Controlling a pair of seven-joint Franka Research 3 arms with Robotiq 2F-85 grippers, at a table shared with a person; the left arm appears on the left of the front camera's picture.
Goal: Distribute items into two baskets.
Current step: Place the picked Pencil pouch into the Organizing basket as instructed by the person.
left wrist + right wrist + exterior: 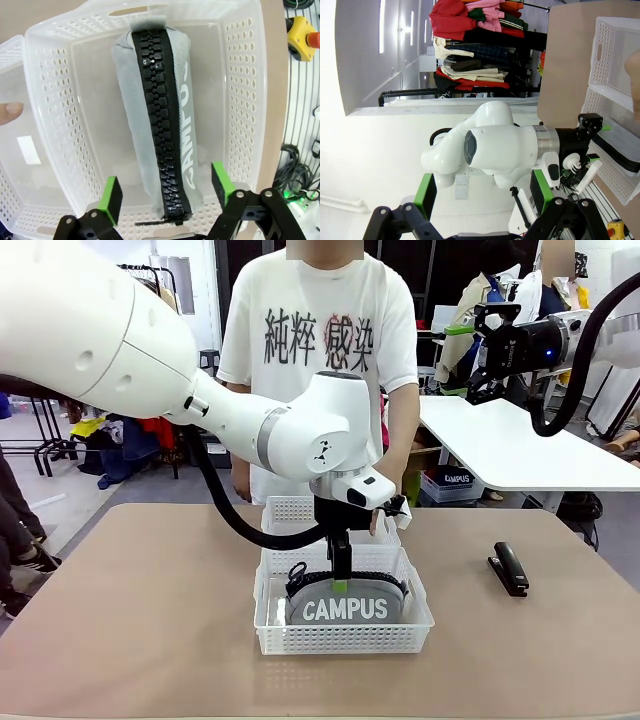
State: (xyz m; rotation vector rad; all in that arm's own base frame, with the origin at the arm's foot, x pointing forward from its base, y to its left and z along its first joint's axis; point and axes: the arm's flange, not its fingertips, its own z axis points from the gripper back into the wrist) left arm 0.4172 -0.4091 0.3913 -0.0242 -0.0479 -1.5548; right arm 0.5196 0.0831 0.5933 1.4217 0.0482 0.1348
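The grey "CAMPUS" pouch (345, 606) lies in the nearer white basket (275, 638), zipper up. In the left wrist view the pouch (150, 100) runs lengthwise along that basket (55, 115). My left gripper (340, 578) hangs just above the pouch's middle, open (167, 192); its green pads (112, 198) stand clear on either side. The second basket (290, 508) sits right behind the first. The black stapler (509, 568) lies on the table to the right. My right gripper (478, 348) is raised high at the upper right, open and empty (482, 192).
A person stands at the far side, one hand (386, 516) at the far basket; a fingertip (10, 112) shows on its rim. A white side table (520, 445) stands behind on the right. Bare tan tabletop (130, 610) lies left of the baskets.
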